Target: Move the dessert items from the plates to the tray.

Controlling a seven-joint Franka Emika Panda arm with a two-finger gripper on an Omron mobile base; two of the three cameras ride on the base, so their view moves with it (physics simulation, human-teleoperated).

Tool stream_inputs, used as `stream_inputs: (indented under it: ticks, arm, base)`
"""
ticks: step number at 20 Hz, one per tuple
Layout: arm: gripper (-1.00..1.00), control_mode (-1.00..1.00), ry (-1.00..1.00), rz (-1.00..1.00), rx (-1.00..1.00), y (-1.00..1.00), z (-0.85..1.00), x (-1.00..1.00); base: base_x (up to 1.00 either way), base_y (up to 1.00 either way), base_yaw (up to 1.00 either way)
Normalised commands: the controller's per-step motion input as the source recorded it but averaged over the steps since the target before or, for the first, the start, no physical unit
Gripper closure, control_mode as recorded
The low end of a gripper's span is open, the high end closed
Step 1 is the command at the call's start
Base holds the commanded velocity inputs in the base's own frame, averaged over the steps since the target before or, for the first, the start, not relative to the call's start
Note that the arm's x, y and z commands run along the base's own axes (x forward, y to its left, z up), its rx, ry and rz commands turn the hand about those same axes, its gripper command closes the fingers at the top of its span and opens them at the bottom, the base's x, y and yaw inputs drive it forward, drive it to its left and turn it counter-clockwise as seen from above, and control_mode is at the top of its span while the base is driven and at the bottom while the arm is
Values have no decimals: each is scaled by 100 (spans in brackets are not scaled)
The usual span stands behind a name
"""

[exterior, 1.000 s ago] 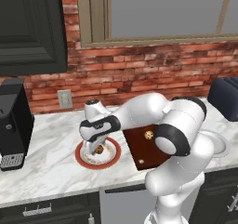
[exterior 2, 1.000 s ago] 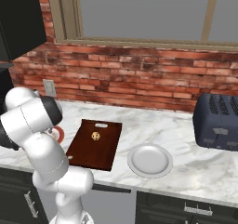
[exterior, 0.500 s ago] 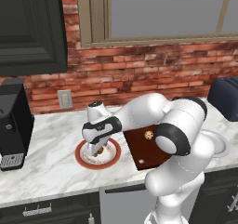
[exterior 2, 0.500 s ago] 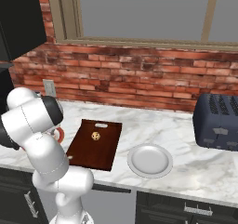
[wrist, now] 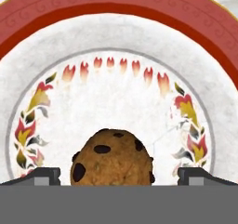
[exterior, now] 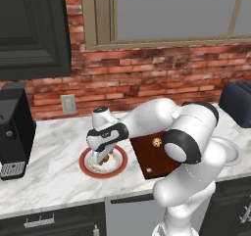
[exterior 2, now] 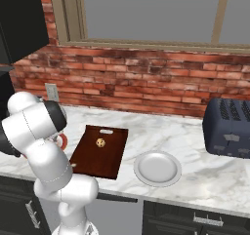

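The tool (wrist: 119,176) hangs low over the red-rimmed plate (wrist: 116,14) on the table (exterior: 54,174), fingers spread wide either side of the cookie (wrist: 111,158), which looks light and crumbly, best pinched gently across its edges.

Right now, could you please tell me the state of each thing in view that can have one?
Gripper: open, low over the red plate, fingers either side of a cookie.
Cookie on plate: still on the plate, not gripped.
Red plate: holds one cookie.
Tray: holds one cookie.
Grey plate: empty.
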Motion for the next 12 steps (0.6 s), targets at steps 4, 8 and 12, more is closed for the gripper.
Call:
stream_inputs:
  ticks: [4,8,12]
  arm:
    - [100,-100,0,0,0,0,0,0]
    - [100,-100,0,0,0,0,0,0]
    - [100,-100,0,0,0,1,-1,-3]
  base:
    - [0,0,0]
    - [0,0,0]
    - [0,0,0]
